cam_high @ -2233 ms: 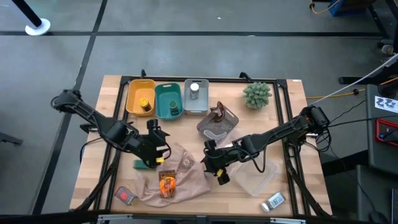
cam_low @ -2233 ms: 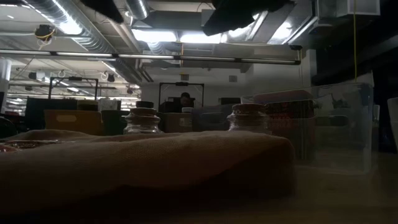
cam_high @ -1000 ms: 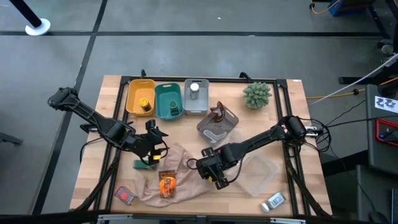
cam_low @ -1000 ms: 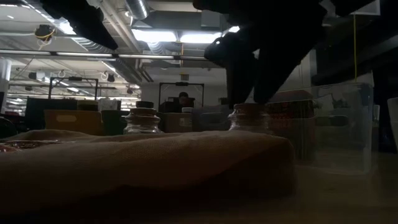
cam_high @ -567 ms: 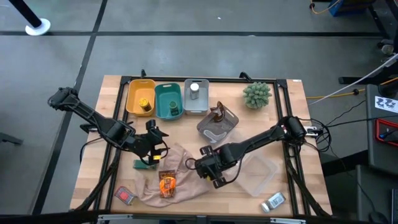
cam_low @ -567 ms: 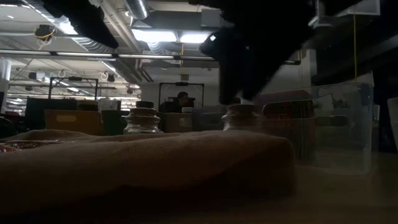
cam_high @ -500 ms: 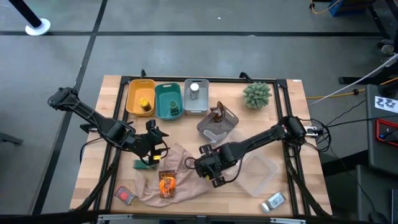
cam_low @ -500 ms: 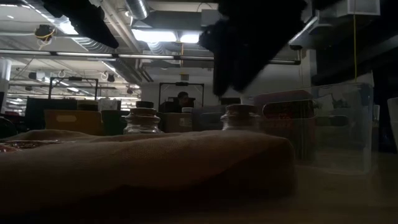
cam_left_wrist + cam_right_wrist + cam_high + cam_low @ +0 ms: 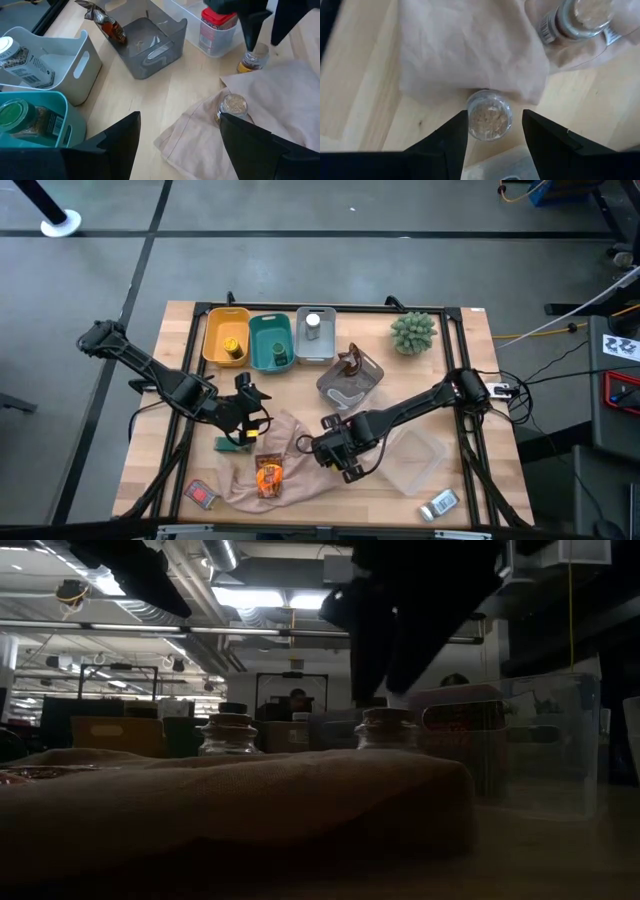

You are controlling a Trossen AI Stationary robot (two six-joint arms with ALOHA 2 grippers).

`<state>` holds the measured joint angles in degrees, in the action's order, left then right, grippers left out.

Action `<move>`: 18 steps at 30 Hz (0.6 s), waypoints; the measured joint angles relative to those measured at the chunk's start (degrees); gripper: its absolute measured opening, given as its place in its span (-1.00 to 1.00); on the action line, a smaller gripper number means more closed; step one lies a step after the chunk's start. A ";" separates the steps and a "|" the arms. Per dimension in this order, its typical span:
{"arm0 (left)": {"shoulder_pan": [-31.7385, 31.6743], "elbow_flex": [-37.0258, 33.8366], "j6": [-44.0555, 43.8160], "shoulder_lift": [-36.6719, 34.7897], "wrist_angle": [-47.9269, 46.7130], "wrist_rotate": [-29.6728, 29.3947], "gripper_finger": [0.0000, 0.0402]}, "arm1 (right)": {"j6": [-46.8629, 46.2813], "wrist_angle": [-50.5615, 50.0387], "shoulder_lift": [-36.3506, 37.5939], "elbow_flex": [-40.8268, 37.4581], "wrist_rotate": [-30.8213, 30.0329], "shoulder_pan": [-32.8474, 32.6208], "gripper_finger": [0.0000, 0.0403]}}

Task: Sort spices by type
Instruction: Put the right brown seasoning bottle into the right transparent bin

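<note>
Both arms are dark and slim, built of jointed links. The left gripper (image 9: 247, 420) carries yellow markings. The right gripper (image 9: 490, 131) has broad black fingers.

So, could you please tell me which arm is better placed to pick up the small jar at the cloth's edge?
The right. Its gripper hangs directly over that small jar, jaws open either side. The left gripper waits across the beige cloth.
</note>
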<state>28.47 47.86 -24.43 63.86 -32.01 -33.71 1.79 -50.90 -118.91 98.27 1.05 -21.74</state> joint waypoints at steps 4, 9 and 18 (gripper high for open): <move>0.02 -1.42 -0.17 0.02 0.39 0.00 0.27 | -0.01 1.83 -0.62 0.01 -1.51 0.00 -0.07; 0.39 -3.64 1.06 -0.01 1.96 -0.04 0.27 | -0.01 2.02 -0.66 -0.02 -1.53 0.00 -0.07; 0.69 -10.66 8.39 -7.06 11.98 -0.19 0.27 | -0.16 1.48 -0.66 -0.02 -1.52 0.00 -0.07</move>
<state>29.16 37.20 -16.03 56.80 -20.03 -33.90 1.63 -49.42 -119.57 98.26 -0.47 -21.74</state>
